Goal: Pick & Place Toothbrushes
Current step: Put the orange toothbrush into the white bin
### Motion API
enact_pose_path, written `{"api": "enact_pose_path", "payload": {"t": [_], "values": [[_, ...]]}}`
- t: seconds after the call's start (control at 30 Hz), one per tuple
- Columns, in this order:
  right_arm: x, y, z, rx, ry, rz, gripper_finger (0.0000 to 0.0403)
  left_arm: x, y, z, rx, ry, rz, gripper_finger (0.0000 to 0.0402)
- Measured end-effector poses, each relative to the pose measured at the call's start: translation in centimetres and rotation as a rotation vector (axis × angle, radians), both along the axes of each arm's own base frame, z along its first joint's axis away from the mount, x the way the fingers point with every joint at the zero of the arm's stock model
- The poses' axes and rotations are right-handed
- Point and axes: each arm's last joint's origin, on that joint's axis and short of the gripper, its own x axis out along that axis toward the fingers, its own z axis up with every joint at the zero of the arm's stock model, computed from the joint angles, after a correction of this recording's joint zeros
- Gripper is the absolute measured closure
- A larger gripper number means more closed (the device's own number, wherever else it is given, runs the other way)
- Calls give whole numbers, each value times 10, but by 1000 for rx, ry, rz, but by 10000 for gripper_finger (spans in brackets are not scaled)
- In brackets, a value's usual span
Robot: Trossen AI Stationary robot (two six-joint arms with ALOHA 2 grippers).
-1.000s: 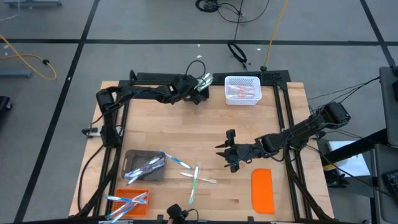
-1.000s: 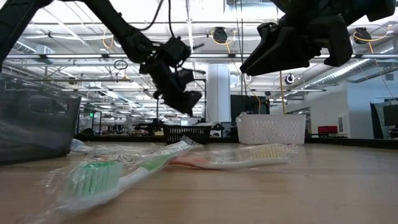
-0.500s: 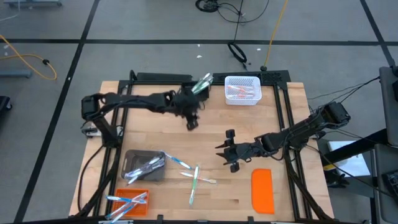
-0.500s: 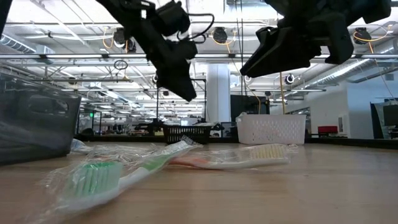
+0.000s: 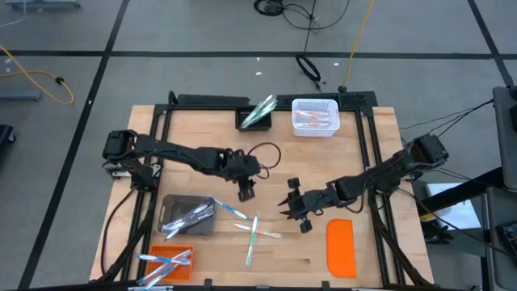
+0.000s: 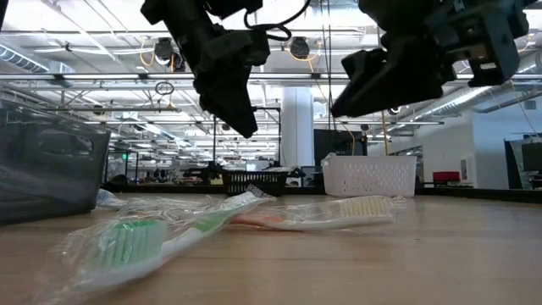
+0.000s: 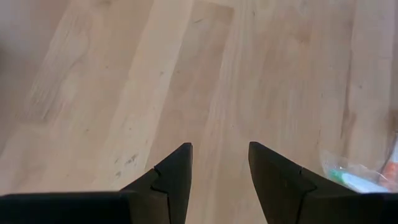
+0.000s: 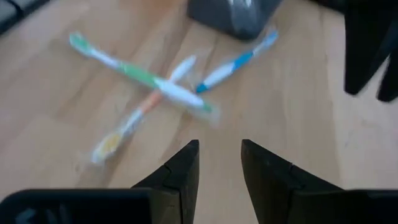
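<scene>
While apart from both open hands (image 5: 292, 206), loose toothbrushes (image 5: 252, 229) between them.

Left gripper (image 5: 245, 191) and right gripper (image 5: 292, 212) mid-table, near each other, jaws apart.

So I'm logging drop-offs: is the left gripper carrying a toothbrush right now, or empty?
Empty. The left gripper is open with only bare table between its fingers; loose toothbrushes lie nearby.
</scene>
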Motion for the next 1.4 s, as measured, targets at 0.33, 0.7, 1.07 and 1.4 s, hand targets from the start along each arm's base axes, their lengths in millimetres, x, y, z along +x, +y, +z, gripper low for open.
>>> {"api": "enact_pose_path", "payload": {"t": [0.33, 0.7, 1.07, 1.4], "values": [[16, 20, -36, 129, 12, 42, 291, -1, -20, 0, 34, -15, 52, 240], [17, 38, -64, 190, 52, 42, 291, -2, -37, 0, 4, -22, 50, 240], [17, 38, -63, 188, 48, 44, 291, -9, -85, -8, -129, 27, -118, 240], [17, 32, -35, 131, -60, 62, 291, -20, -142, -35, -124, 104, -214, 241]]}}
